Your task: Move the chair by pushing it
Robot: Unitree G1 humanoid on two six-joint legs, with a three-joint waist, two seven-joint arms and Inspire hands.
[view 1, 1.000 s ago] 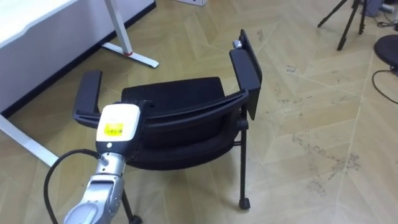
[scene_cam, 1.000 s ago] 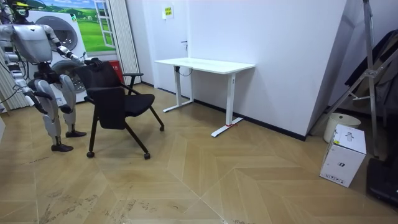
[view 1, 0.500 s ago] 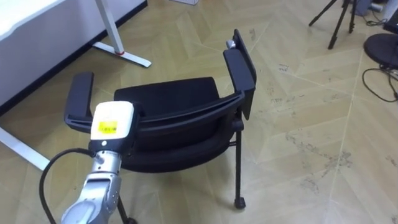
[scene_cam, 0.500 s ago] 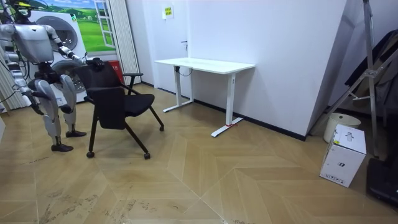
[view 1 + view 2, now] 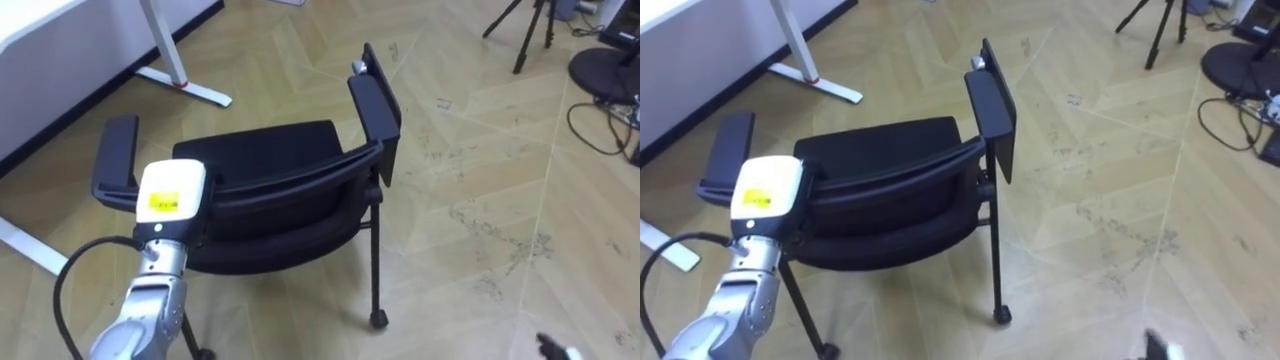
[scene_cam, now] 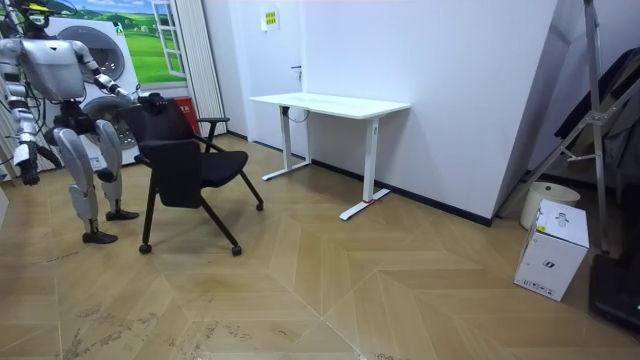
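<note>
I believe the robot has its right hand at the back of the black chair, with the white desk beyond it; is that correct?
Not quite: it is the left hand at the back of the black chair, as the left eye view shows. The white desk does stand beyond it.

A black chair [image 5: 880, 150] is seen from above and behind on the scuffed wooden floor [image 5: 1090, 200], with its backrest turned toward the camera, an armrest [image 5: 725, 150] set out at each side and a castor [image 5: 1002, 315] shown under one rear leg. The left hand [image 5: 765, 200] is seen at the top edge of the backrest, beside the left armrest. A white desk leg [image 5: 792, 45] is shown at the floor's upper left, and a tripod [image 5: 1160, 42] and a dark round base [image 5: 1240, 68] at its upper right.
</note>
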